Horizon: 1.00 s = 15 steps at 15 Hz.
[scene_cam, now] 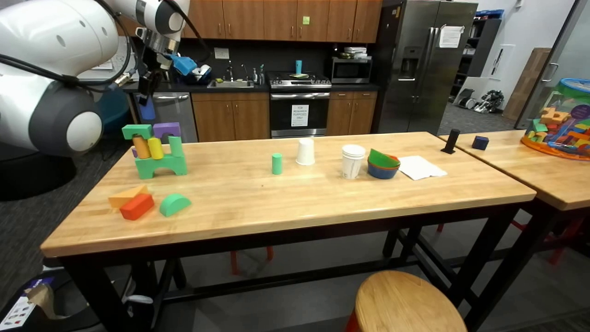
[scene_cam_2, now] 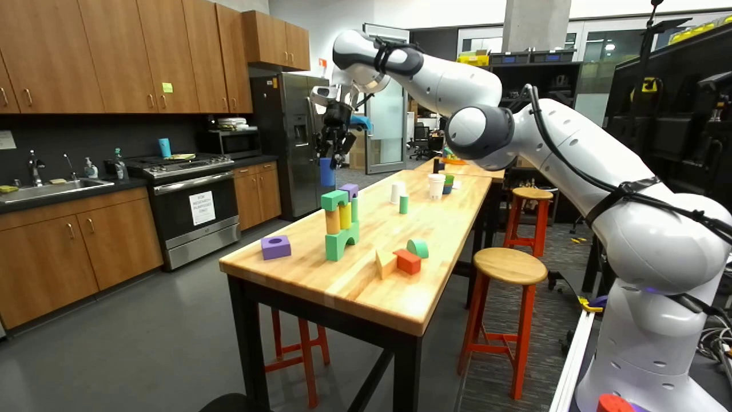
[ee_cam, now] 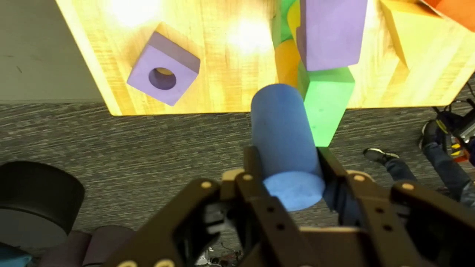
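The pincer [ee_cam: 288, 154] was clamped on the blue cylinder [ee_cam: 280, 118] jutting beneath it, and, though the gap was hard to judge, a low sideways swing could have toppled the block tower [scene_cam: 156, 149] below!

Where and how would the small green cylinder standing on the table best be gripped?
Probably around its curved side, in the upper half, coming straight down from above: the green cylinder stands upright with its top uncovered, apart from the white cup near it, which should leave room on both sides. The gripper holds the blue cylinder, so must release that first.
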Each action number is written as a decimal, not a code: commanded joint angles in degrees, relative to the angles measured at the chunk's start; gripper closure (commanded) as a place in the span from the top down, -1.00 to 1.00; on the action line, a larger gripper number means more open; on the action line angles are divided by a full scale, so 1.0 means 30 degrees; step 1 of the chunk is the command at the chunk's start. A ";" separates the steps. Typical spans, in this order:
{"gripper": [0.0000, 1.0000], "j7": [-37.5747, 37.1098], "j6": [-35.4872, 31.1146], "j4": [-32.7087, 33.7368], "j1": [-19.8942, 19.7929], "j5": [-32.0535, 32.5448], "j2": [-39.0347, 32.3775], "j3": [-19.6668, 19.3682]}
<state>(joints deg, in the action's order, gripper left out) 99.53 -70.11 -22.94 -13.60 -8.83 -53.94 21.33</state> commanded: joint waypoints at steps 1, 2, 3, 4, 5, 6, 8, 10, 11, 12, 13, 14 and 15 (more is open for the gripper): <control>-0.68 0.0401 0.0163 0.0300 0.0254 0.0692 0.0288 -0.0314; -0.68 0.0295 0.0281 0.0354 0.0275 0.0832 0.0318 -0.0337; -0.68 0.0172 0.0619 0.0343 0.0185 0.0793 0.0408 -0.0239; -0.68 0.0120 0.0719 0.0446 0.0211 0.0898 0.0441 -0.0277; -0.68 0.0094 0.0979 0.0525 0.0165 0.0863 0.0490 -0.0210; -0.68 0.0110 0.1168 0.0649 0.0156 0.0848 0.0476 -0.0186; -0.68 0.0184 0.1438 0.0706 0.0413 -0.0298 0.0685 -0.1506; -0.68 0.0182 0.1658 0.0825 0.0500 -0.0627 0.0735 -0.1967; -0.68 0.0133 0.1767 0.0825 0.0516 -0.0787 0.0792 -0.2107; -0.68 0.0123 0.1835 0.0825 0.0521 -0.0938 0.0822 -0.2200; -0.68 0.0102 0.1916 0.0825 0.0539 -0.1040 0.0859 -0.2280; -0.68 0.0111 0.2002 0.0825 0.0563 -0.1132 0.0878 -0.2336; -0.68 -0.0002 0.2153 0.0825 0.0555 -0.1295 0.0883 -0.2306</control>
<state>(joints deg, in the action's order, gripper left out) 99.60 -65.19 -20.47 -12.53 -11.21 -52.36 15.93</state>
